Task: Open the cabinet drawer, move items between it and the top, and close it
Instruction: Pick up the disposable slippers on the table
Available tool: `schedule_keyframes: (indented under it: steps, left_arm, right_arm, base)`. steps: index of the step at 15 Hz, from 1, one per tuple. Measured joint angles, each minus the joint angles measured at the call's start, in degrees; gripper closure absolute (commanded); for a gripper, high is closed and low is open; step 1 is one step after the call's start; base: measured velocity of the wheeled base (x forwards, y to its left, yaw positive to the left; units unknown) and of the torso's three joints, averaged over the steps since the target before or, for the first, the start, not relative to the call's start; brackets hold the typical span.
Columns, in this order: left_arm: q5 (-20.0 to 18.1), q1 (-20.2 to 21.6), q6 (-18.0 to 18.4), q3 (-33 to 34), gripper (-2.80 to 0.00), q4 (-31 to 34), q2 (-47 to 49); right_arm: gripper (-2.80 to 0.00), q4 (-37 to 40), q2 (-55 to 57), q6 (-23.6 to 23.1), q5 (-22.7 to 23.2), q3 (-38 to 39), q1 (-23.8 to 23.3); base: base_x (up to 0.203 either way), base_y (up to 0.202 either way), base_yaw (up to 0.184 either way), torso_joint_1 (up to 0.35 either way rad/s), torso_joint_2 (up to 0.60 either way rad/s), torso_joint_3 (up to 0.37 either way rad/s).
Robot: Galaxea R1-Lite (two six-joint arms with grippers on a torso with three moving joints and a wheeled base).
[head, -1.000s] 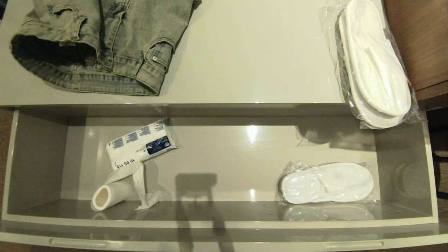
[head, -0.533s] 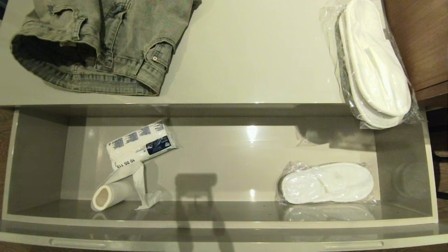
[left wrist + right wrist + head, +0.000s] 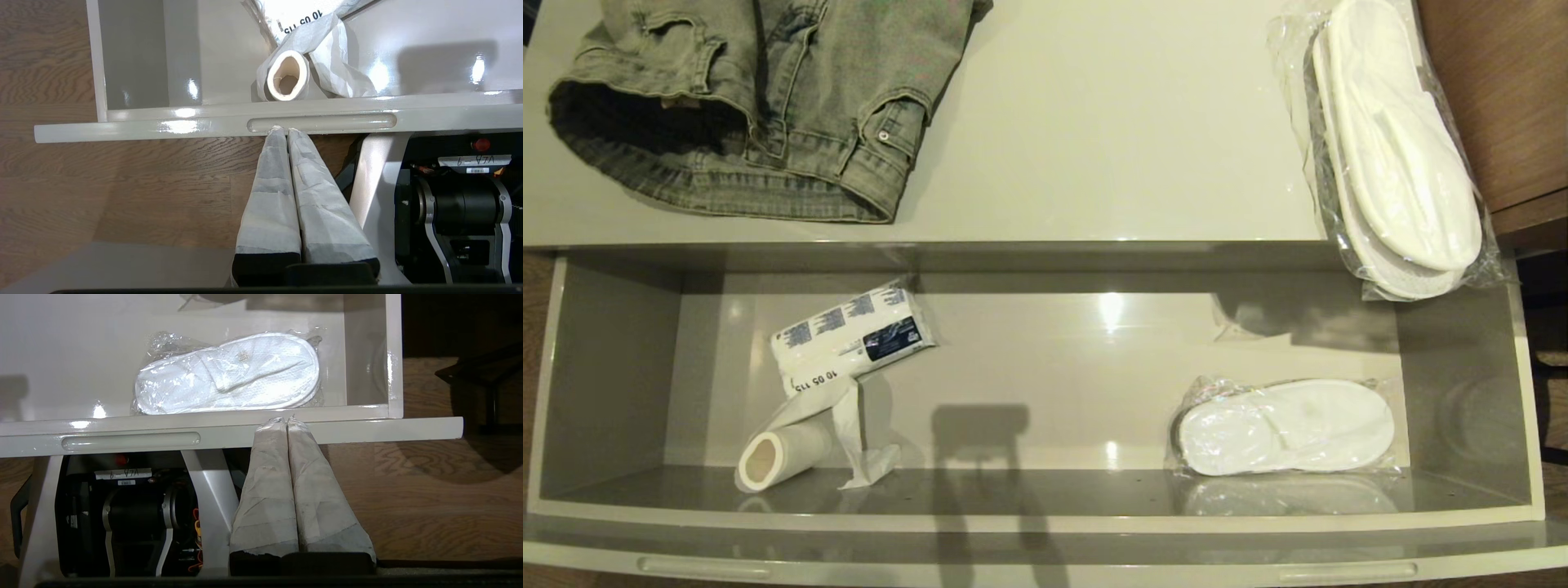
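Left hand [image 3: 282, 130] and right hand [image 3: 286, 419], both pressed together, sit at your open cabinet drawer [image 3: 1045, 523] front, likely for pushing; slippers [image 3: 1286, 426] inside right, denim garment [image 3: 760, 106] on top [image 3: 1094, 139].

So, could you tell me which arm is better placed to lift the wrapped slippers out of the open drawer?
Right. The right hand is at the drawer front directly before the slippers; the left hand is by the paper roll.
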Motion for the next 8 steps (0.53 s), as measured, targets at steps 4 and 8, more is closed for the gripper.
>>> schedule_keyframes:
  steps: [4,8]
  left_arm:
    - [0.0,0.0,-0.02,0.16,0.0,-0.08,-0.05]
    - [0.0,0.0,-0.02,0.16,0.0,-0.1,-0.05]
  right_arm:
    - [0.0,0.07,0.0,0.01,0.0,0.0,-0.02]
    - [0.0,0.02,0.0,0.0,0.0,0.0,-0.03]
  base:
    - [0.0,0.0,0.0,0.0,0.0,0.0]
    - [0.0,0.0,0.0,0.0,0.0,0.0]
